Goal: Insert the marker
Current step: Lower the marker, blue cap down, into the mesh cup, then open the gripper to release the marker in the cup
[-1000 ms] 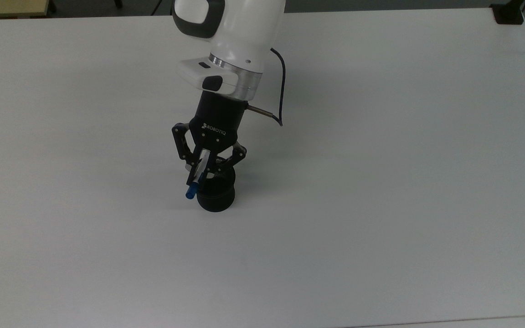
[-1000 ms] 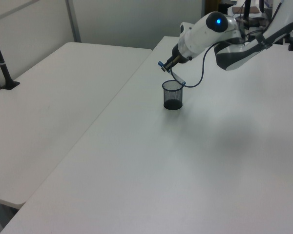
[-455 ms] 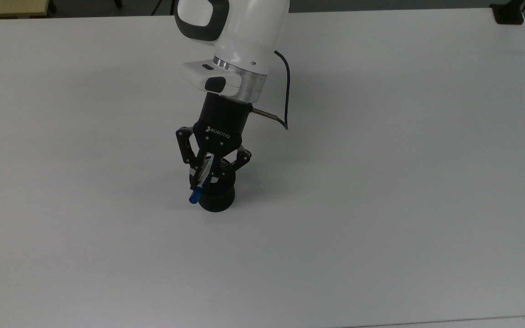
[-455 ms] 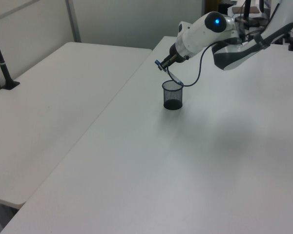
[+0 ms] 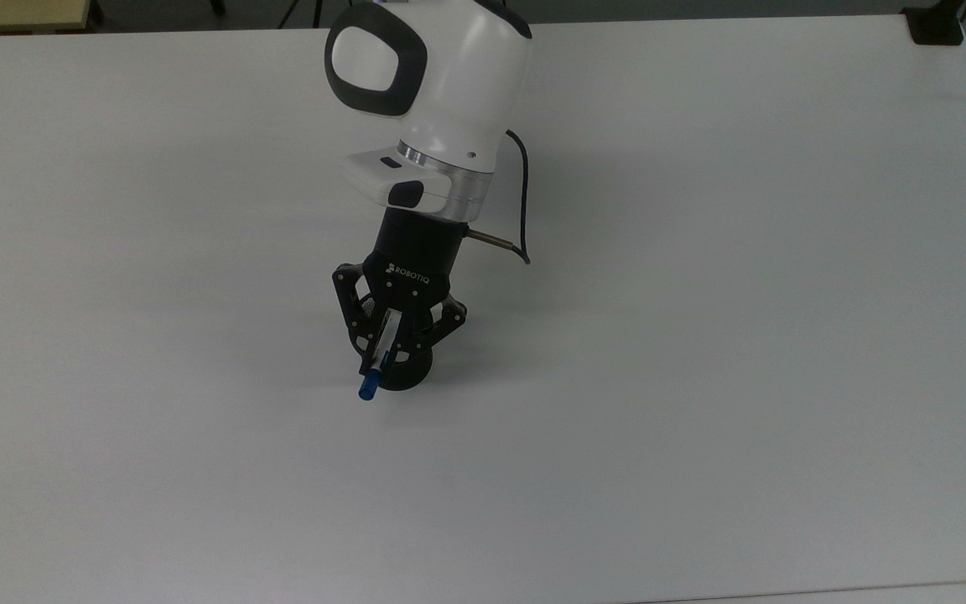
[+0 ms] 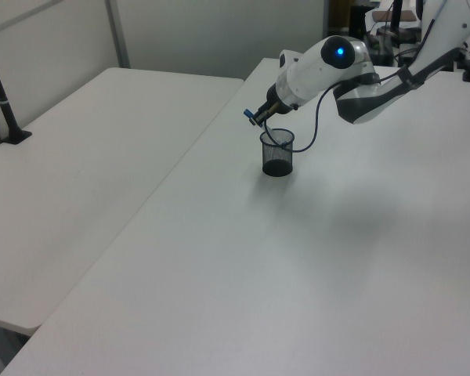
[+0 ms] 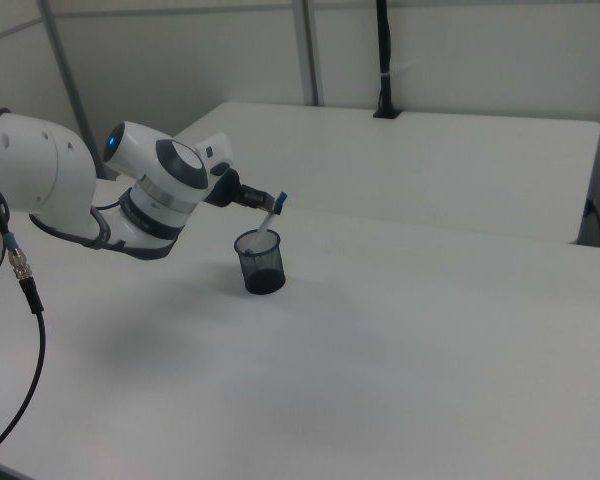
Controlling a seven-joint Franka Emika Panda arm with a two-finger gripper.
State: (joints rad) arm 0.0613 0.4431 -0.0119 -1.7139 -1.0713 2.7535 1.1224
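Observation:
The marker [image 5: 370,385] has a white barrel and a blue cap, and it is held tilted in my gripper [image 5: 393,353], which is shut on its barrel. In the top view the cap pokes out past the fingers toward the bottom left. Directly under the gripper stands the black mesh cup [image 5: 412,377], mostly covered by it. In the right view the marker [image 7: 272,220] slants down from its blue cap, with its lower end at the mouth of the cup [image 7: 261,265]. The left view has the marker's cap [image 6: 252,117] up and left of the cup [image 6: 277,154], with the gripper [image 6: 266,114] above the rim.
The cup stands alone on a wide white table [image 5: 701,335]. A black cable [image 5: 523,201] loops off the wrist. A second white table [image 6: 86,149] adjoins in the left view, with a black post [image 6: 1,94] clamped to it. A dark clamp [image 5: 936,25] sits at the top view's far right corner.
The arm has shifted toward the top view's bottom, carrying the marker with it. The gripper now covers more of the cup. In the left view the cap has moved left and slightly down.

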